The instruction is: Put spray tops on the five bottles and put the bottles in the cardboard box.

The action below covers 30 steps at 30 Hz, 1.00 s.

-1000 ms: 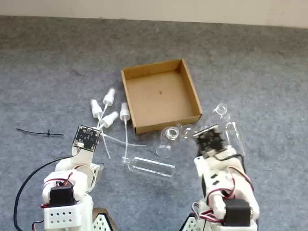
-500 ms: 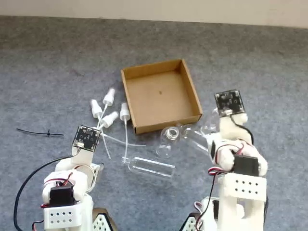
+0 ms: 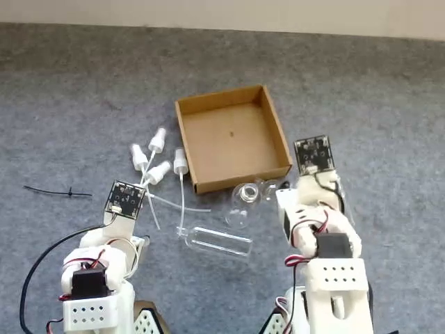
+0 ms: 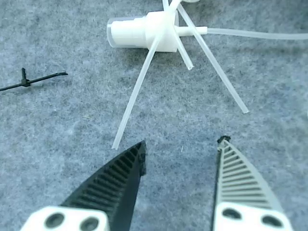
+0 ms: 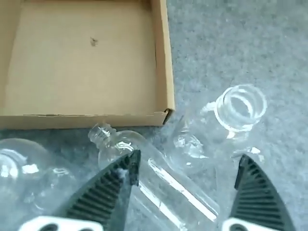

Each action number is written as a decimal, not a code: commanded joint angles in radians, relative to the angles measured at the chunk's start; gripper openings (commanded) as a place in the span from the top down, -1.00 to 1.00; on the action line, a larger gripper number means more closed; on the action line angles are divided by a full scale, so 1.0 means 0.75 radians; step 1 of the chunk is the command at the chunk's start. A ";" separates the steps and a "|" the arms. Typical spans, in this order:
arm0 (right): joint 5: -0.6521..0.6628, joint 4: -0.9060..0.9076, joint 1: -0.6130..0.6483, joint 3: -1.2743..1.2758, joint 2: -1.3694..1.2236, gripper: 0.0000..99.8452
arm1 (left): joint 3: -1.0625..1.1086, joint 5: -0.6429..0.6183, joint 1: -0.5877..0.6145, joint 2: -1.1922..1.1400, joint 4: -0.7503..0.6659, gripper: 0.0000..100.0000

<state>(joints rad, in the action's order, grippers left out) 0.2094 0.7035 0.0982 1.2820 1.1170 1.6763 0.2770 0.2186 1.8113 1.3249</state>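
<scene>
My right gripper is wide open and empty, straddling a clear bottle that lies on its side just under it. The bottle's long axis slants across my fingers, neck toward the cardboard box just beyond. My left gripper, also open and empty, hangs nearer the spray tops.

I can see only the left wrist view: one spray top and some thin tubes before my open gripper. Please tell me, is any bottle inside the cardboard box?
Observer: No, the cardboard box holds no bottle.
Operator: Where is the right gripper?
Observer: The right gripper is open, over a lying clear bottle just outside the box's near wall.
Operator: How many spray tops lie on the table?
Observer: I count four spray tops, all on the carpet left of the box in the high view.
</scene>
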 commanded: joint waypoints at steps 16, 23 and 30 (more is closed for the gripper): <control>-0.016 -0.793 0.003 0.486 0.206 0.45 | 0.026 0.010 -0.005 0.017 0.006 0.57; -0.016 -0.807 0.001 0.515 0.208 0.67 | 0.026 0.010 -0.005 0.017 0.006 0.57; -0.016 -0.805 -0.099 0.506 0.208 0.85 | 0.026 0.010 -0.005 0.017 0.006 0.57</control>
<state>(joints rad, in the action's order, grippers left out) 0.1987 0.1235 0.0583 1.6640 1.2720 1.6763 0.2770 0.2186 1.8113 1.3249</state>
